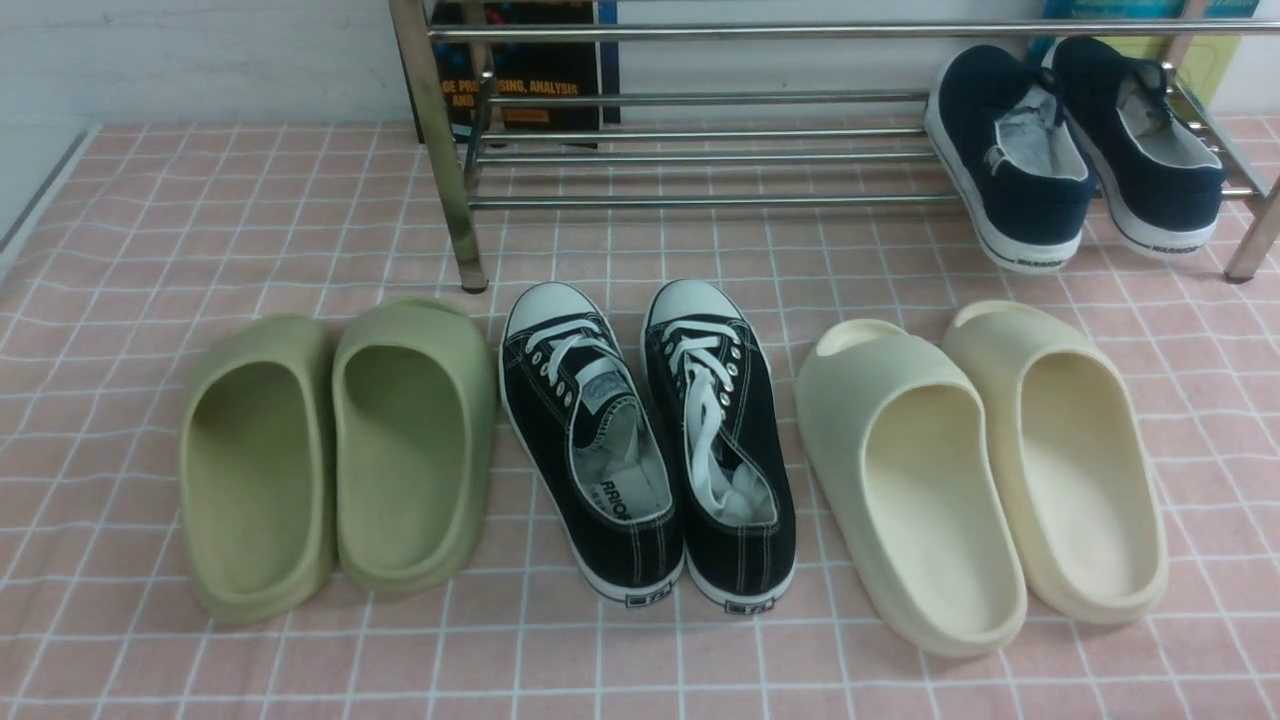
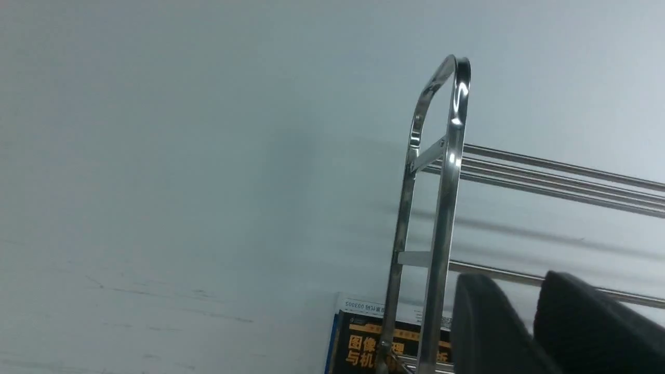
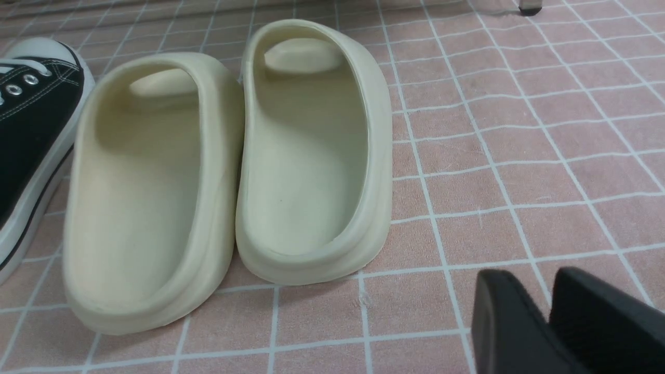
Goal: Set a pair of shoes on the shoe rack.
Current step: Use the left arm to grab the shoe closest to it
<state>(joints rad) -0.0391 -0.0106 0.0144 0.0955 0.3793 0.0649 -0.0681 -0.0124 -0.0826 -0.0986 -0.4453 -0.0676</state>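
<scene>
Sneakers [image 1: 649, 450], black canvas, on tiled floor [image 1: 600, 670], toes toward twelve o'clock, near chrome rack [image 1: 715, 201]. Left fingers [image 2: 524, 322] and right fingers [image 3: 545, 317]: slight gap at tips, partly open, nothing gripped. Cream slides [image 3: 314, 156] at sneakers' three o'clock.

Taking the shoe rack [image 1: 447, 140] as landmark, the black book [image 1: 540, 95] behind its left end reads "SING, ANALYSIS" and "AND" in the front view; the left wrist view shows "图像" and "与机" on its cover. In front of the rack, the insole of the left black sneaker [image 1: 625, 555] bears partly hidden lettering, "RRIOR".
</scene>
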